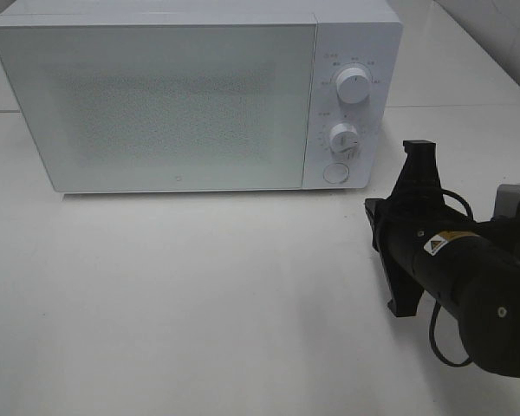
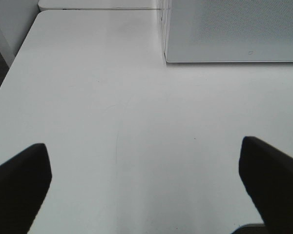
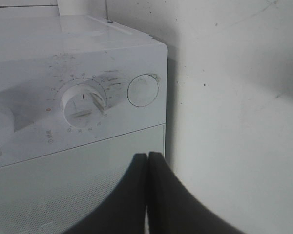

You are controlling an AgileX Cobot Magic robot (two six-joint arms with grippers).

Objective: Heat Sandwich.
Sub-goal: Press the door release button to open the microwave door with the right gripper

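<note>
One white box microwave oven (image 1: 173, 95) with its door closed stood along the far edge of the white desk (image 1: 199, 303), carrying two round dials (image 1: 354, 85) and one round button (image 1: 335, 172). The sandwich was out of sight in every view, so its place and heading could not be told. The left tool (image 2: 144, 148) hung released and empty; the right tool (image 3: 147, 161) was clenched on nothing.

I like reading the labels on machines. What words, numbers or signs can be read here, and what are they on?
No text here reads clearly.
Markings around the microwave upper dial and lower dial: too small and blurred to read.
Small logo low on the microwave's front: unreadable.
Yellow sticker on the right arm: a dark warning triangle, no legible words.
</note>
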